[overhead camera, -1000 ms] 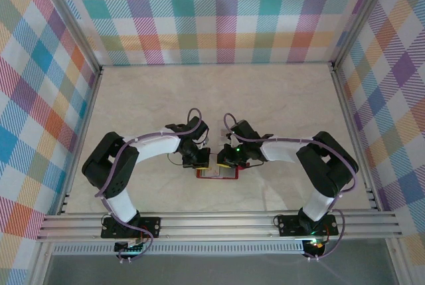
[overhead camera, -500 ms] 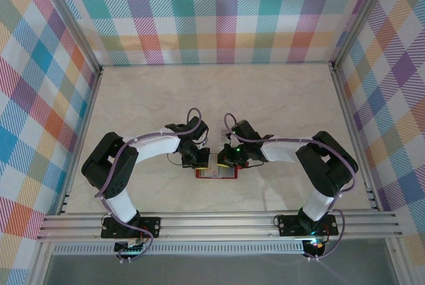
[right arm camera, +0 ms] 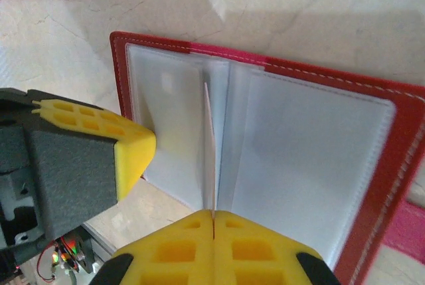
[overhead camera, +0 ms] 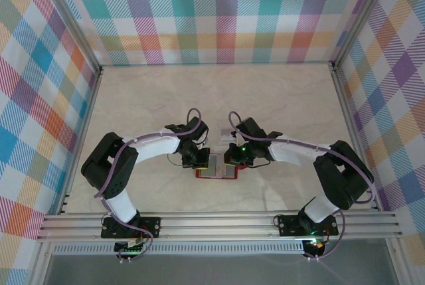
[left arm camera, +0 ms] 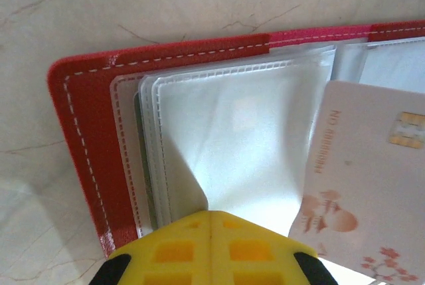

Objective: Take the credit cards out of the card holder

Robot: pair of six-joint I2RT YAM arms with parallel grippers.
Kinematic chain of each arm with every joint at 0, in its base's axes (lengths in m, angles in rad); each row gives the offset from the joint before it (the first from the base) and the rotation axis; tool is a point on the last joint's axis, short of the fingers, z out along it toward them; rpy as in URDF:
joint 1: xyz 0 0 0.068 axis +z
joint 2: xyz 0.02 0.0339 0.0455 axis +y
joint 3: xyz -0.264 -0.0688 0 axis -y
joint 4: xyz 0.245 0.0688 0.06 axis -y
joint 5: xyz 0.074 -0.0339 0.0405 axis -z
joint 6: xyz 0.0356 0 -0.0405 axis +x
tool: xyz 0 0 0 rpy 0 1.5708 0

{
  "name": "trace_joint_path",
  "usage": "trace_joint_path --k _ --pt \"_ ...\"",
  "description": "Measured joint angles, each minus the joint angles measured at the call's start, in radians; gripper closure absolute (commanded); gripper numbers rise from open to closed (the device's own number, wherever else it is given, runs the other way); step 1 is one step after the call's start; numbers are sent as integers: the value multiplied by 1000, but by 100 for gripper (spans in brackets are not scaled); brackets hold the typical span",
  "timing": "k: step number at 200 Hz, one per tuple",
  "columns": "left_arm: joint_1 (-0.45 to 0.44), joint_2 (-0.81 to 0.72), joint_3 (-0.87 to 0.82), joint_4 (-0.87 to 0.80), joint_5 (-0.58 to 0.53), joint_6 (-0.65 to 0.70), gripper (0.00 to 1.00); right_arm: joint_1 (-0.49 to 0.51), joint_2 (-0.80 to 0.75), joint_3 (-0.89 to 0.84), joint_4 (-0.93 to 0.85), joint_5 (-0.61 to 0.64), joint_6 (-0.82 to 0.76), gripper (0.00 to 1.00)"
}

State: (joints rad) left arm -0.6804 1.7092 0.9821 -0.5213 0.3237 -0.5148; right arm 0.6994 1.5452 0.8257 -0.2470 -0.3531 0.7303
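While the closed left gripper (left arm camera: 210, 217) pins one card holder (left arm camera: 83, 139), the right gripper (right arm camera: 214, 217) pinches one credit card (left arm camera: 365, 179).

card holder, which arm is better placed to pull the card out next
Right: the right hand is shut on the edge of a credit card standing up out of the open card holder. The left hand, shut, rests on the clear sleeves.

Card holder (overhead camera: 216, 173) flat on table (overhead camera: 265, 99)
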Motion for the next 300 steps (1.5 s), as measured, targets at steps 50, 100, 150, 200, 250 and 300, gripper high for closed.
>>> trace_joint_path --k 50,100,150,200,250,300 --pt "-2 -30 -31 4 -3 -24 96 -6 -68 76 -125 39 -89 100" --pt "-12 -46 -38 -2 -19 -39 93 -6 -111 171 -249 62 -293 100" --pt "-12 -75 -30 -3 -49 -42 91 -6 -115 269 -366 119 -662 100" --pt "-12 -120 -17 -4 -87 -37 89 -6 -58 386 -523 277 -1090 100" --pt "-4 -141 -20 -4 -109 -37 89 -6 104 523 -698 397 -1410 100" --pt "27 -168 -68 -4 -109 -37 89 -8 224 676 -798 474 -1601 100"
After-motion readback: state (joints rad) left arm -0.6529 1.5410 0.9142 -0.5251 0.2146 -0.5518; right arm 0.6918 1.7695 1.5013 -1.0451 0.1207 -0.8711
